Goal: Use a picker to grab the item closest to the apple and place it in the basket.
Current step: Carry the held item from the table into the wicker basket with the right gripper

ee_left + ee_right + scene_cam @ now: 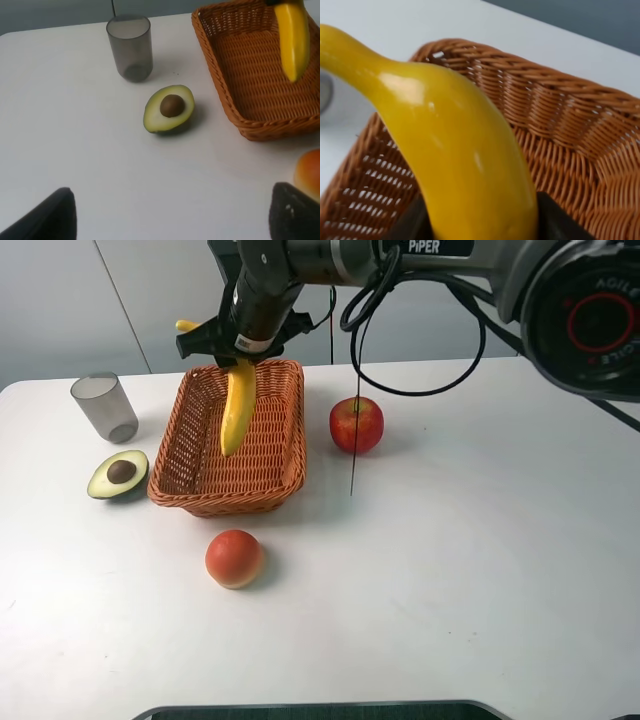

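From my left wrist camera, the left tool (170, 219) is closest to me. Its two dark fingers (47, 216) sit far apart with nothing between them, so it is open. Only this camera shows it.

Next on the white worktop (480, 560) comes a round red-orange fruit (235, 558). The left wrist camera only catches its edge, but the high camera shows all of it. Behind it is a half avocado (118, 474) with its pit facing up, just beside the basket (278, 475).

The right tool (240, 342) grips the top of the banana (237, 405). The banana hangs tip down over the basket. I cannot tell if the tip touches the bottom. The right wrist camera shows the banana very big, with a dark finger on each side.

The apple (357, 424) stands near the basket's right side, and only the high camera shows it. A thin black wire (353, 455) hangs by it. The grey cup (105, 407) is at the back left.
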`<state>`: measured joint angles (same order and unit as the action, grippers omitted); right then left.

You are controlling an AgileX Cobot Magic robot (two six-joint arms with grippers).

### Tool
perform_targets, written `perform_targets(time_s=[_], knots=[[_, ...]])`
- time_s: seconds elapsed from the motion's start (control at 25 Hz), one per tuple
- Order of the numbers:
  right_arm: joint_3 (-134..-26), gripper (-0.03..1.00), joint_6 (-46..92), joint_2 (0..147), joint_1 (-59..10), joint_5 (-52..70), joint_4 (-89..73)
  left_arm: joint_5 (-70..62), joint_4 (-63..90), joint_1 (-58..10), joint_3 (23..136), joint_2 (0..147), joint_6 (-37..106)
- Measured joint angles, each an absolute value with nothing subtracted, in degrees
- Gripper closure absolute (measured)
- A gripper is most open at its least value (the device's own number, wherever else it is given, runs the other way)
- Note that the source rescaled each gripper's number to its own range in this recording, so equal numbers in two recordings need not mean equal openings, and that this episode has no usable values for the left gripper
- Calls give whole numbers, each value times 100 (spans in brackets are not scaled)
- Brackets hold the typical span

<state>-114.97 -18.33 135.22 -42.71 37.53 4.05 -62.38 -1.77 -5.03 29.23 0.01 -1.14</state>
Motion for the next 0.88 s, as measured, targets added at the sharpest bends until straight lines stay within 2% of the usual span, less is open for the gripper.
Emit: perform_targets(time_s=[0.56,0.6,0.64,0.8,0.88], knots=[[-11497,96,-1833,13714,-4226,3706,640,-6238,-177,-503,2923,1,-114],[-11497,92,-1833,13718,-4226,3706,640,-6238,-177,-503,2923,1,-114],[-11497,82,-1833,13727,-4226,3706,640,-6238,-177,-503,2923,1,-114],[-11497,26,-1833,13727,-4226,3695,577,-6238,-177,-503,2923,1,-114],[-11497,8,-1833,13727,-4226,3695,541,-6238,-177,-503,2923,1,-114]])
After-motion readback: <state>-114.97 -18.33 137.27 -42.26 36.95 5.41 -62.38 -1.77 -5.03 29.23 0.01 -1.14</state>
